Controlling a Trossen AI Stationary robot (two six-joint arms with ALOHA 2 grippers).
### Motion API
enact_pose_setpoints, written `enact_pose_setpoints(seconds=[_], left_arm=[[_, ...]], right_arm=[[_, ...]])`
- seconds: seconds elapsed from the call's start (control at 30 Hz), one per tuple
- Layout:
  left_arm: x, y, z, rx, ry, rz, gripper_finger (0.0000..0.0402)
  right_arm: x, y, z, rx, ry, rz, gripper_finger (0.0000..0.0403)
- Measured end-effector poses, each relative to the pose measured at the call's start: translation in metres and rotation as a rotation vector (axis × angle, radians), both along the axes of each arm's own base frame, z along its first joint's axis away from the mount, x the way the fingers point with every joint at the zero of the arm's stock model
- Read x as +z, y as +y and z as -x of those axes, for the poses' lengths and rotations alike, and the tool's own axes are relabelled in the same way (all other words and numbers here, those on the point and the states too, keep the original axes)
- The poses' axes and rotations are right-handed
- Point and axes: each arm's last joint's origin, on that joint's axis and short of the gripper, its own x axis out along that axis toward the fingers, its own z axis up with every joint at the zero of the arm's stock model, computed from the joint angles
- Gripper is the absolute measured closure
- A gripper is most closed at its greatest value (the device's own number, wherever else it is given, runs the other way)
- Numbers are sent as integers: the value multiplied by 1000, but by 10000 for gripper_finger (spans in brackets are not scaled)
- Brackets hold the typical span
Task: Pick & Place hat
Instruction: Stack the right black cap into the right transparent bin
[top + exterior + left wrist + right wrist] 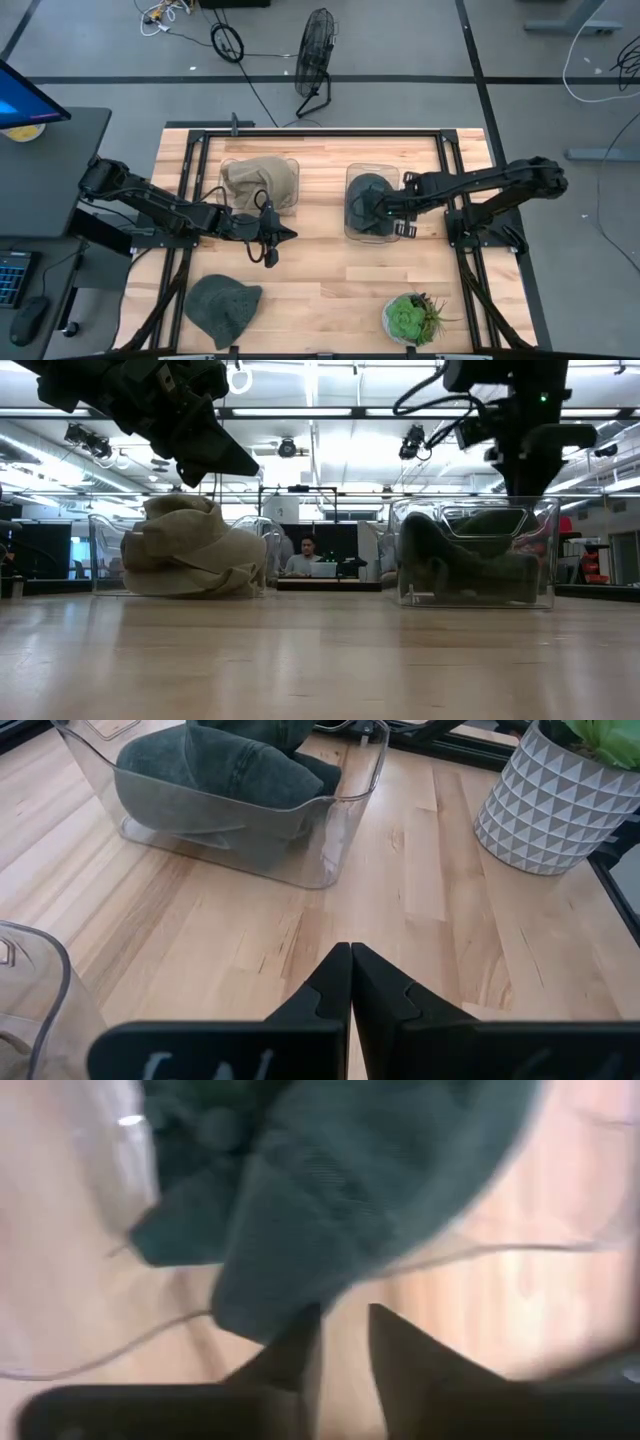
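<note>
From above, the right gripper is reaching into the clear bin where the dark green hat is lying, while the left gripper is hanging just beside the other bin, which holds a tan hat; a third, grey-green hat is lying well apart from the clear bin, across from the potted plant. In the left wrist view its fingers are pressing together on nothing, pointing toward the dark green hat in the clear bin. In the right wrist view the fingers are sitting slightly apart just at the dark green hat, gripping nothing.

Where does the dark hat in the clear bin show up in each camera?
High: dark hat right of centre, under the right gripper.
Low: at right.
Left wrist: far end.
Right wrist: large, at upper middle.
Shared landmark: its clear bin.
</note>
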Motion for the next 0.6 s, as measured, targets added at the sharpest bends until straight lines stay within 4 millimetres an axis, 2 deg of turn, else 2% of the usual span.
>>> enact_pose_setpoints(seconds=[0.13, 0.2, 0.33, 0.43, 0.6], left_arm=[[0, 0, 0, 0, 3, -1, 388], [0, 0, 0, 0, 5, -1, 388], [-1, 0, 0, 0, 5, -2, 388], [0, 0, 0, 0, 5, -2, 388], [0, 0, 0, 0, 4, -1, 388]], right_arm=[[-8, 2, -3, 72, -25, -55, 378], [-8, 2, -8, 122, -61, -53, 395], [-6, 1, -18, 212, -145, -36, 382], [-5, -2, -24, 245, -193, -26, 389], [-15, -10, -30, 228, -164, -97, 397]])
